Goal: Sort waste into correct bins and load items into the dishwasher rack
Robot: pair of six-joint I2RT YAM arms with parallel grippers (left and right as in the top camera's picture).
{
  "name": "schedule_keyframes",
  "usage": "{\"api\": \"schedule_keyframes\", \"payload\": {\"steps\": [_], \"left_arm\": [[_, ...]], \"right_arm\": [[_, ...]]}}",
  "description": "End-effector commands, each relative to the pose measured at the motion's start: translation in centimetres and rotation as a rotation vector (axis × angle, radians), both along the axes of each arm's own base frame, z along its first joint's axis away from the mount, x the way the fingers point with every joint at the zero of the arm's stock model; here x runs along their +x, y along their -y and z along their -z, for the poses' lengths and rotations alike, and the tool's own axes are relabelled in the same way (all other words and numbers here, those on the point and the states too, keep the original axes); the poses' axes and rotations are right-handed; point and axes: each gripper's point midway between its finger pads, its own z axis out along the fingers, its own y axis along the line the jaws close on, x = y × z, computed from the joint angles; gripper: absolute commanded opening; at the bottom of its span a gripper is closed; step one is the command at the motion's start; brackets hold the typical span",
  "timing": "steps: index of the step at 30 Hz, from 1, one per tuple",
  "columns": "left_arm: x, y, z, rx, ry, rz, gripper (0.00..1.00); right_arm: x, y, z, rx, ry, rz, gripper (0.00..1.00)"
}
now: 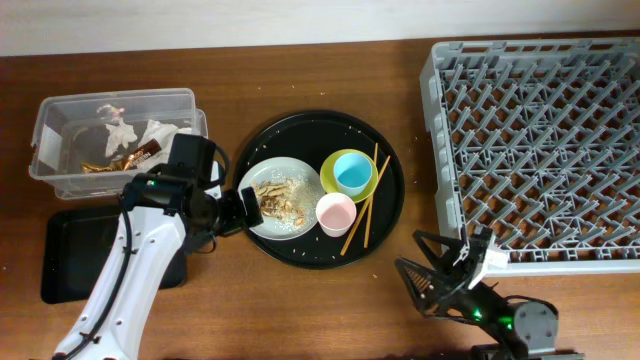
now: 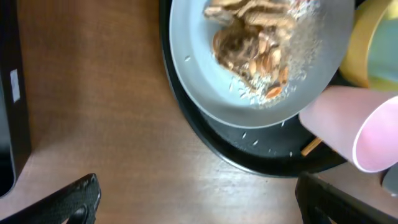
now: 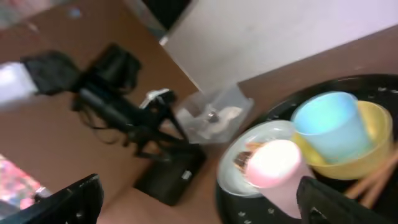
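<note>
A pale grey plate (image 1: 262, 172) with beige-brown food scraps (image 1: 280, 198) and rice lies on the round black tray (image 1: 300, 128). Beside it stand the pink cup (image 1: 336, 213), the blue cup (image 1: 353, 173) inside the yellow-green bowl (image 1: 330, 170), and the chopsticks (image 1: 362, 210). My left gripper (image 1: 243, 207) is open at the plate's left edge; its wrist view shows the plate (image 2: 205, 81), scraps (image 2: 252, 43) and pink cup (image 2: 351, 127). My right gripper (image 1: 432, 272) is open and empty near the front edge. The clear tub (image 1: 60, 125) holds tissue (image 1: 118, 128) and the wrapper (image 1: 140, 156). The rack (image 1: 540, 150) stands right.
The shallow black tray (image 1: 70, 250) lies at the front left under my left arm. The right wrist view, blurred, shows the pink cup (image 3: 273, 165), blue cup (image 3: 326, 124), bowl (image 3: 373, 146), plate (image 3: 233, 171), clear tub (image 3: 214, 115) and black tray (image 3: 171, 177).
</note>
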Motion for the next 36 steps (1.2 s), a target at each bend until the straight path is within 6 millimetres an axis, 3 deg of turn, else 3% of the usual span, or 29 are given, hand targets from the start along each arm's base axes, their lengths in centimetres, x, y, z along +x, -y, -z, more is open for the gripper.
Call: {"api": "schedule_keyframes", "payload": {"steps": [1,3,4,7,10,12,14,18,22,24,26,27,28,30,32,36], "left_arm": [[1.3,-0.1,-1.3,-0.002,0.062,-0.009,0.99],[3.3,-1.4,-3.7,0.005,0.145,-0.019,0.99],[5.1,-3.3,-6.7,0.071,0.234,-0.049,0.99],[5.7,-8.5,-9.8,0.204,0.274,-0.204,0.99],[4.8,-15.0,-10.1,0.231,0.252,-0.401,0.99],[2.9,-19.6,-9.9,0.241,0.215,-0.574,0.99],[1.5,-22.0,-9.7,0.250,0.190,-0.657,0.99],[1.0,-22.5,-9.6,0.250,0.176,-0.676,0.99],[1.0,-22.5,-9.6,0.251,0.177,-0.676,0.99],[1.0,-22.5,-9.6,0.251,0.177,-0.676,0.99],[1.0,-22.5,-9.6,0.251,0.177,-0.676,0.99],[1.0,-22.5,-9.6,0.251,0.177,-0.676,0.99],[1.0,-22.5,-9.6,0.251,0.177,-0.676,0.99],[1.0,-22.5,-9.6,0.251,0.177,-0.676,0.99],[1.0,-22.5,-9.6,0.251,0.177,-0.676,0.99],[1.0,-22.5,-9.6,0.251,0.177,-0.676,0.99]], "right_arm": [[-1.1,0.1,-4.7,0.043,0.069,-0.004,0.98],[-1.1,0.4,-7.5,-0.048,0.116,0.040,0.98],[-0.1,0.7,-8.5,-0.206,0.052,0.065,0.98],[1.8,1.4,-10.6,-0.435,-0.089,0.060,0.98],[4.8,3.1,-12.2,-0.614,-0.292,0.075,0.98],[6.4,1.8,-13.2,-0.672,-0.319,0.026,0.98],[7.0,-0.6,-11.4,-0.785,-0.332,-0.023,0.98],[7.0,-8.1,-4.3,-1.089,-0.381,-0.171,0.98],[6.5,-15.4,-2.2,-1.097,-0.323,-0.332,0.98],[5.9,-17.9,-1.8,-1.027,-0.318,-0.430,0.98],[7.3,-18.2,0.7,-1.076,-0.360,-0.398,0.99],[8.8,-18.0,3.9,-1.114,-0.469,-0.310,0.95],[9.8,-17.7,5.9,-1.140,-0.531,-0.244,0.80],[11.1,-17.1,8.4,-1.181,-0.595,-0.149,0.78],[12.0,-16.1,9.4,-1.221,-0.612,-0.066,0.77],[11.8,-15.5,10.5,-1.256,-0.632,-0.059,0.77]]}}
